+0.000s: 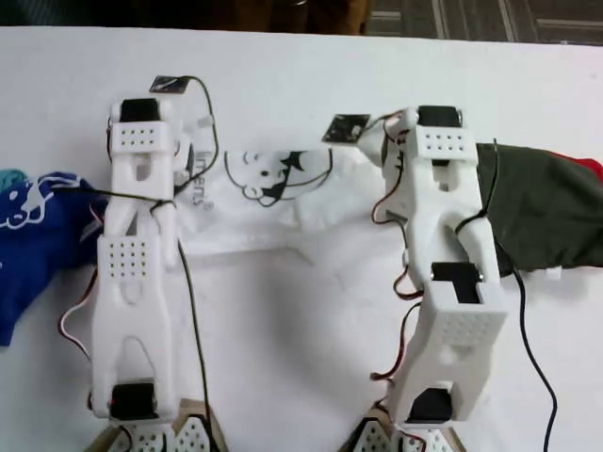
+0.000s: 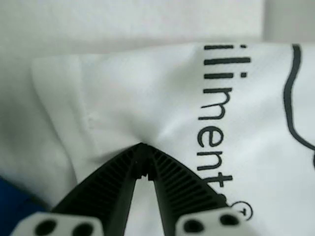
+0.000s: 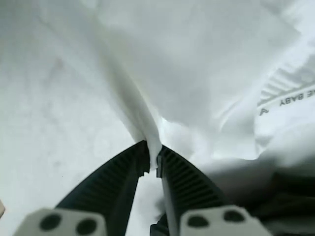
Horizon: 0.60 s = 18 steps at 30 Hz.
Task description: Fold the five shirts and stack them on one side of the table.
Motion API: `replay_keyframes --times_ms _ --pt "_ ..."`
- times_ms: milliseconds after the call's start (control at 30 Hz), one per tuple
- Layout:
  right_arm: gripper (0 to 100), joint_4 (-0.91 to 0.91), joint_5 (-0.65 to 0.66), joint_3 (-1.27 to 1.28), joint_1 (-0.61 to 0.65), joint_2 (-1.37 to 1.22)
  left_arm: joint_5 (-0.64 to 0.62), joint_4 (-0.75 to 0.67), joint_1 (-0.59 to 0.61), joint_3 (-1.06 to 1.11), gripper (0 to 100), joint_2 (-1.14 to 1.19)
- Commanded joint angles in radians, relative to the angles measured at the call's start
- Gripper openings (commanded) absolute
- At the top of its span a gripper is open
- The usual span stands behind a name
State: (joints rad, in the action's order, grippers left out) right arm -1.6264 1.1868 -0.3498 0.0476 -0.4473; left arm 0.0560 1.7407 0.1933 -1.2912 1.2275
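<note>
Both arms bend over the white shirt, which lies crumpled just past the centre of the table toward 12 o'clock. The left gripper is pinched tight on the puckered cloth beside its black lettering. The right gripper is narrowed on a raised fold of that shirt. A blue shirt lies bunched at 9 o'clock and a dark green shirt at 3 o'clock, with red cloth touching its far edge.

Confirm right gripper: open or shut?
Shut on the white shirt: the right gripper pinches a ridge of cloth between its fingers.
</note>
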Motion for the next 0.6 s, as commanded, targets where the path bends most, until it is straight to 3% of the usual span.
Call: replay_keyframes --times_ms 0,133,567 --pt "1.9 -0.027 0.000 -0.078 0.024 0.010 0.003 -0.006 -0.003 -0.013 3 0.003" --pt "1.9 -0.018 -0.054 -0.137 0.054 -0.002 0.005 -0.006 -0.003 -0.013 3 0.003" --pt "1.9 0.203 -0.058 -0.150 0.062 -0.125 0.003 -0.006 -0.003 -0.013 3 0.003"
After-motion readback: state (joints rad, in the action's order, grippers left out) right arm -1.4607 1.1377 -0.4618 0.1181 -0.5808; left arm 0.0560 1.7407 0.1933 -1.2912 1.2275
